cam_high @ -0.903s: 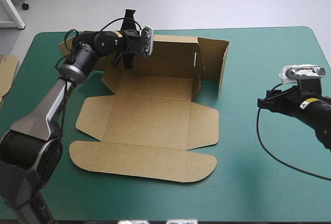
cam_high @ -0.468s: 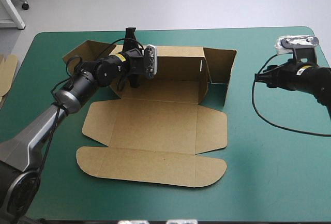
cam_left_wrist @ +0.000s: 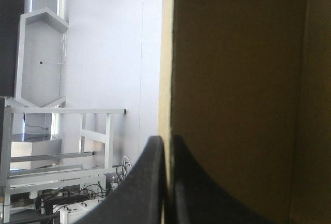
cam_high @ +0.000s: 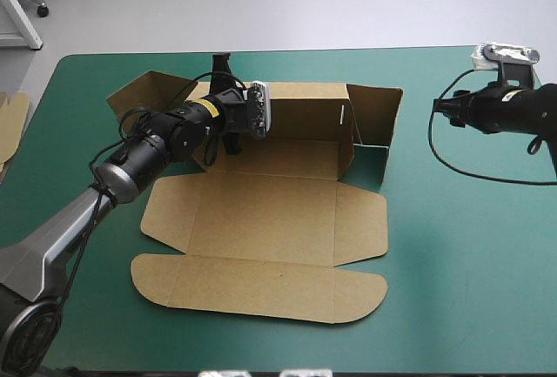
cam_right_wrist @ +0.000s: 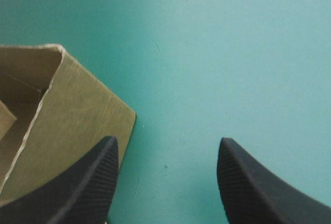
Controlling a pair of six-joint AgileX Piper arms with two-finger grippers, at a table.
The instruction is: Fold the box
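Note:
The brown box (cam_high: 261, 220) lies open in the middle of the table, its base and lid flat. Its back wall (cam_high: 300, 111) stands upright with a side flap raised at each end. My left gripper (cam_high: 221, 63) is shut on the top edge of that back wall near its left end. In the left wrist view the black fingers (cam_left_wrist: 152, 182) pinch the board (cam_left_wrist: 238, 89), all but meeting at the gripper's tip (cam_left_wrist: 166, 139). My right gripper (cam_high: 446, 109) hovers open to the right of the right side flap (cam_high: 376, 116). Its view shows that flap (cam_right_wrist: 67, 125) beside one finger of the open gripper (cam_right_wrist: 168, 141), not between the fingers.
An edge of more brown board (cam_high: 10, 120) shows at the table's left edge. Bare teal-green cover (cam_high: 470, 246) spreads right of the box and along the front edge.
The box has slid to the right with my left gripper holding its back wall. My right gripper has moved from the table's right middle toward the far edge, staying open.

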